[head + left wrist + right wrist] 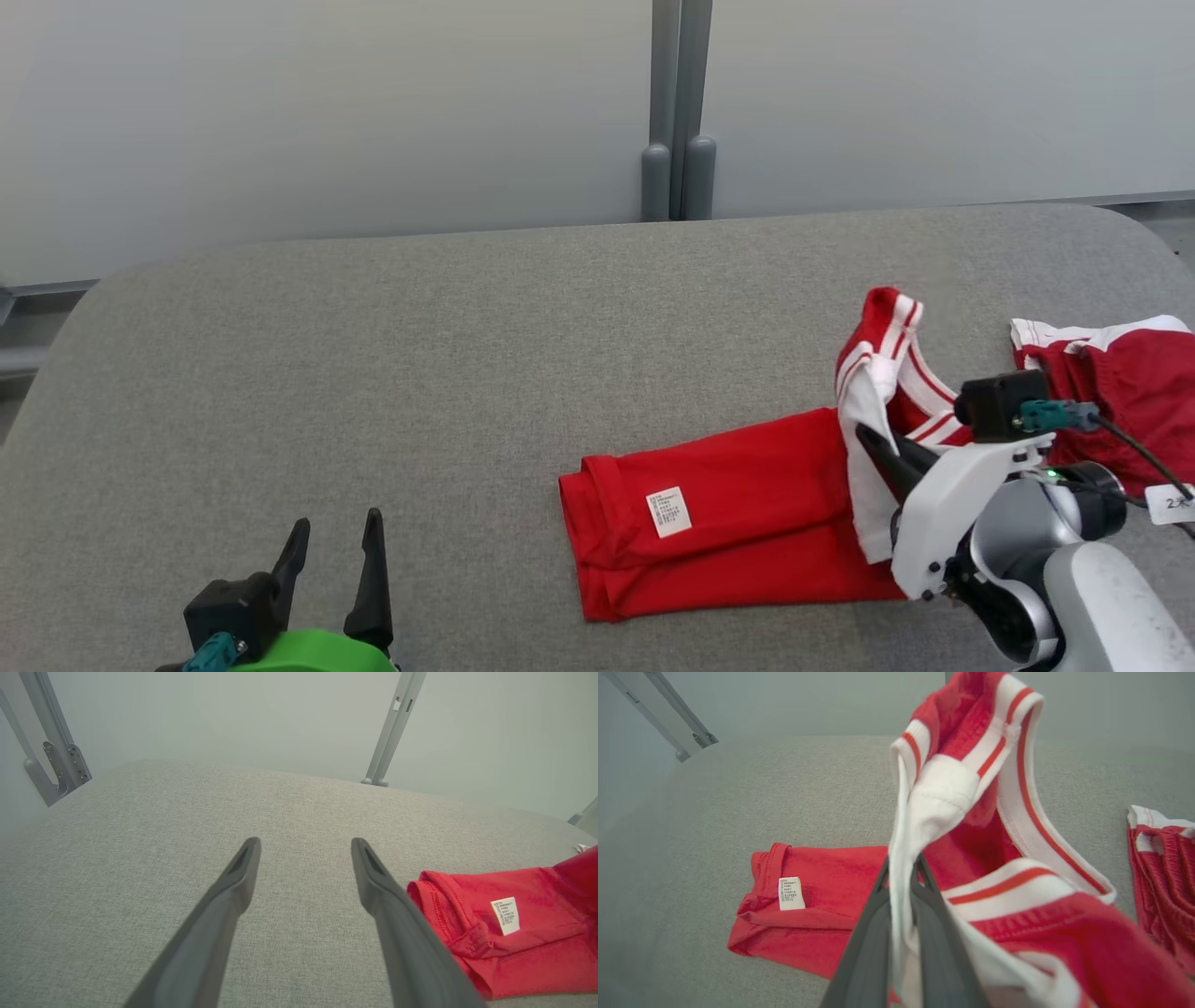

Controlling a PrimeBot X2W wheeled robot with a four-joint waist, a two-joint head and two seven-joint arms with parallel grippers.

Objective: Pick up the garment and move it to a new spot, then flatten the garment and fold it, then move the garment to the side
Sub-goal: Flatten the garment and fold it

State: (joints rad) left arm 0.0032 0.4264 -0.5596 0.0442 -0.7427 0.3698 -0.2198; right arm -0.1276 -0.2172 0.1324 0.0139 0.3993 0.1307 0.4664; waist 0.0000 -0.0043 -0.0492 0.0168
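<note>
The garment (728, 513) is a red top with white-and-red striped trim. It lies folded into a long band on the right half of the grey table (420, 373), its white label facing up. My right gripper (868, 437) is shut on the white trim at the band's right end, lifting the collar part off the surface. The right wrist view shows this white edge pinched between the fingers of the right gripper (903, 870). My left gripper (337, 519) hovers open at the lower left, holding nothing. In the left wrist view the garment (523, 933) lies right of the left gripper (304, 843).
A second dark red piece with white trim (1120, 383) lies at the table's right edge, beyond my right wrist. Grey posts (677, 177) stand against the pale wall behind the table. The table's left and middle show bare grey cloth.
</note>
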